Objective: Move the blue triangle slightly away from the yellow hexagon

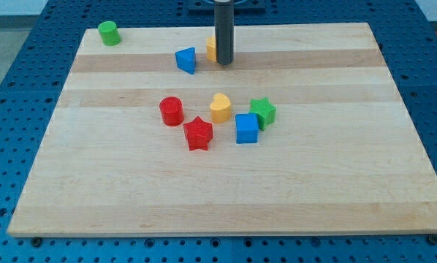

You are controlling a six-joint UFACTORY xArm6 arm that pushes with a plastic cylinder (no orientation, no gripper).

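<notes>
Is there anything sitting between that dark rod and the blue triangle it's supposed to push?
Yes, the yellow hexagon. My tip rests just to the view's right of the blue triangle, with the hexagon partly between them. The yellow hexagon sits mostly hidden behind the rod.

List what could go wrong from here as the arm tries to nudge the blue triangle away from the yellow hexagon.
1. My tip stands right against the yellow hexagon, hiding most of it; sweeping towards the blue triangle may drag the hexagon along.
2. The triangle sits near the board's top edge; an angled push could slide it off.
</notes>
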